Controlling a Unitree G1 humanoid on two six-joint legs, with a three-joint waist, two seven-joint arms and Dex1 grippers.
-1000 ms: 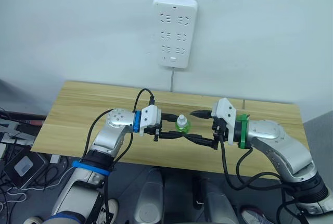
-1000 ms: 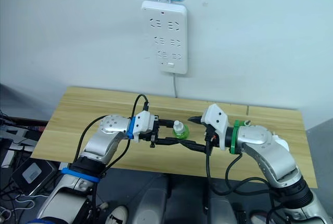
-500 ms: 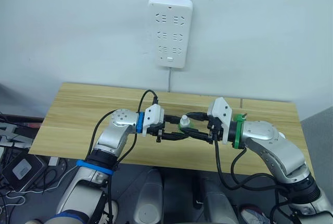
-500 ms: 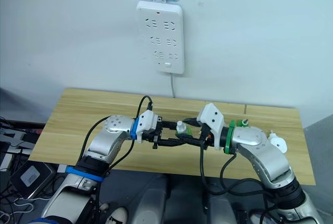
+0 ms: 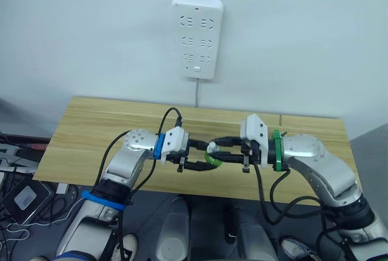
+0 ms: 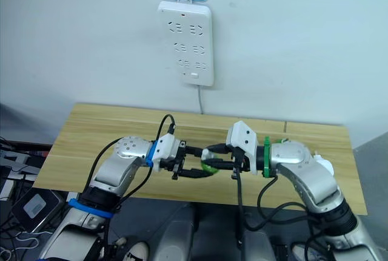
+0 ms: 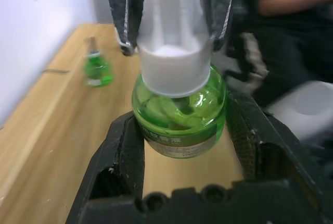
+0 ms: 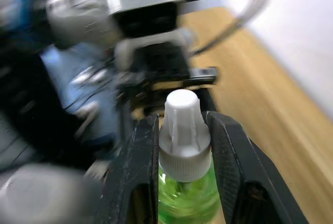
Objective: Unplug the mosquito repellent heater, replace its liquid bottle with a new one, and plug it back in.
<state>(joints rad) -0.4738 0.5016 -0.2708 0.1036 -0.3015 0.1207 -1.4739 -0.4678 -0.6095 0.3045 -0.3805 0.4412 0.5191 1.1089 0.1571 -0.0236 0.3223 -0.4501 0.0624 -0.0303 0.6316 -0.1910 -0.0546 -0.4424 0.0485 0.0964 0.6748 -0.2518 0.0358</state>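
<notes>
A green liquid bottle [image 7: 179, 112] with a white cap [image 8: 183, 130] hangs above the table's front edge, held between both grippers. My left gripper [image 5: 208, 155] is shut on the green body, one finger [image 7: 125, 151] on each side. From the opposite side my right gripper [image 5: 218, 152] is shut on the white cap, its fingers [image 8: 140, 182] pressed against it. A small white rounded unit [image 6: 324, 166], apparently the heater, peeks out behind my right forearm on the table.
A white power strip [image 5: 198, 36] hangs on the wall above the wooden table [image 5: 91, 127]. A second green bottle [image 7: 97, 71] stands on the table near the wall. A person in dark clothes [image 7: 291, 5] sits beyond the table's end.
My right gripper moved left from an open stance beside the bottle and closed on its cap. The left gripper kept hold of the body, and the bottle now sits at about the same height.
</notes>
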